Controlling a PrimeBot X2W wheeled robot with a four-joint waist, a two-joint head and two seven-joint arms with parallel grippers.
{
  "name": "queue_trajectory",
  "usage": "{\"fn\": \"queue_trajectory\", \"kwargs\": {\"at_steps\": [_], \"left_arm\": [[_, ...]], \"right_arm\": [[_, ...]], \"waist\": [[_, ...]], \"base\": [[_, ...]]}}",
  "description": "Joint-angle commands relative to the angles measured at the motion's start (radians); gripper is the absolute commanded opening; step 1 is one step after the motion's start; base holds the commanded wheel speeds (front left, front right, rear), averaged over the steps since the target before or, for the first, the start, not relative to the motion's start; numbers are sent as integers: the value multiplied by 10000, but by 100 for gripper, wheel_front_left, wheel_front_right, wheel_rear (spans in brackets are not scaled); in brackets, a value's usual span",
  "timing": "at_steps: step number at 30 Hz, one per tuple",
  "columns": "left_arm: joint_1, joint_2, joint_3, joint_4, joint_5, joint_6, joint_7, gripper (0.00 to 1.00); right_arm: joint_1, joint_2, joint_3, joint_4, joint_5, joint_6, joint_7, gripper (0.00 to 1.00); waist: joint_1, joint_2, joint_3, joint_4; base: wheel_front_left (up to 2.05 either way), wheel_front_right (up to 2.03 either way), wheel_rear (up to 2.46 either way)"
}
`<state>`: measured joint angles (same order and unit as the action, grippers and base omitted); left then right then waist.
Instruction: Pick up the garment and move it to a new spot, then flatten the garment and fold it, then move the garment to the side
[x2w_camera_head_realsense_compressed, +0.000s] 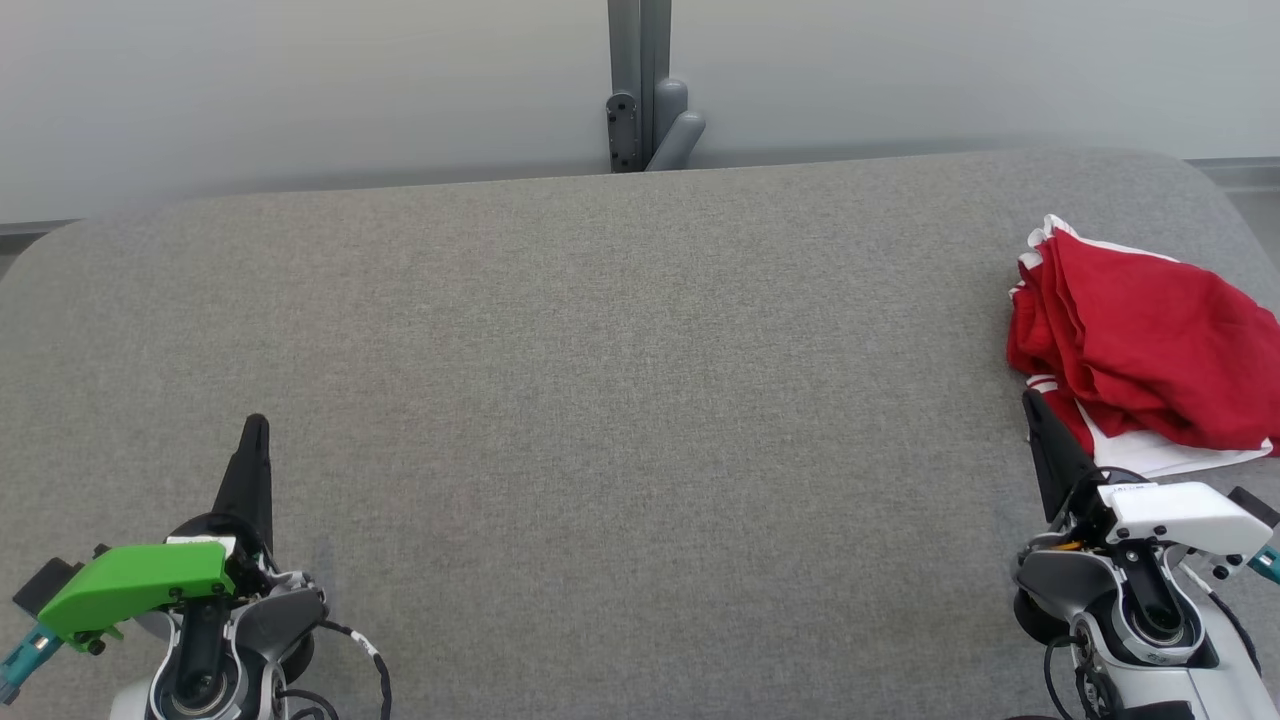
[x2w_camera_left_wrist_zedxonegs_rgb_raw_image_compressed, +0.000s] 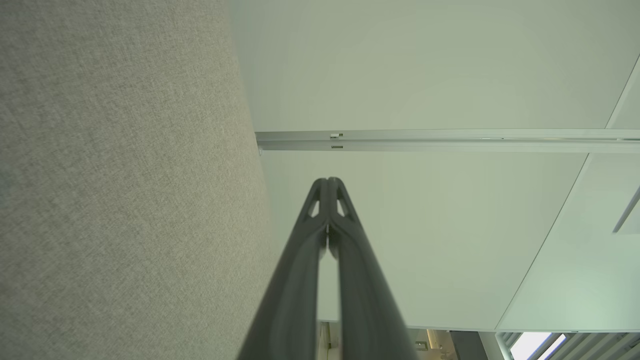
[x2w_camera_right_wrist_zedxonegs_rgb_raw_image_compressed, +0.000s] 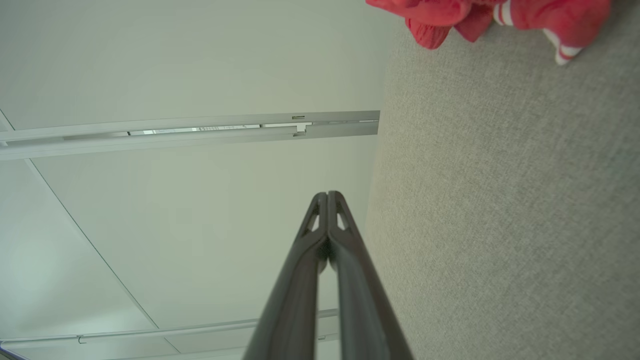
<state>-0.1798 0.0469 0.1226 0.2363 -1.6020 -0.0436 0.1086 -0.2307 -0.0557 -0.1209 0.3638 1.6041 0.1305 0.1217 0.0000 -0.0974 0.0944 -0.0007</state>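
Observation:
The garment is a red piece with white trim, lying bunched at the right edge of the grey fabric table; its red folds also show at the top of the right wrist view. My right gripper is shut and empty, its tip just in front of the garment's near left corner. At the lower left, my left gripper is shut and empty, far from the garment. In the wrist views both pairs of fingers, left and right, are pressed together.
A pale wall panel with a grey post and bracket stands right behind the table's far edge. The table has rounded corners, and the garment reaches its right side.

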Motion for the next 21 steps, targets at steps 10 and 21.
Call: {"fn": "queue_trajectory", "kwargs": {"at_steps": [10,21], "left_arm": [[-114,63,4,-4,-15,-36,20,0],[-114,63,3,-4,-15,-36,20,0]], "right_arm": [[-22,-76,17,-38,77,4,-42,0],[-19,-89,34,-37,95,4,-53,0]], "waist": [[0,0,0,0],[0,0,0,0]], "base": [[0,0,0],[0,0,0]]}}
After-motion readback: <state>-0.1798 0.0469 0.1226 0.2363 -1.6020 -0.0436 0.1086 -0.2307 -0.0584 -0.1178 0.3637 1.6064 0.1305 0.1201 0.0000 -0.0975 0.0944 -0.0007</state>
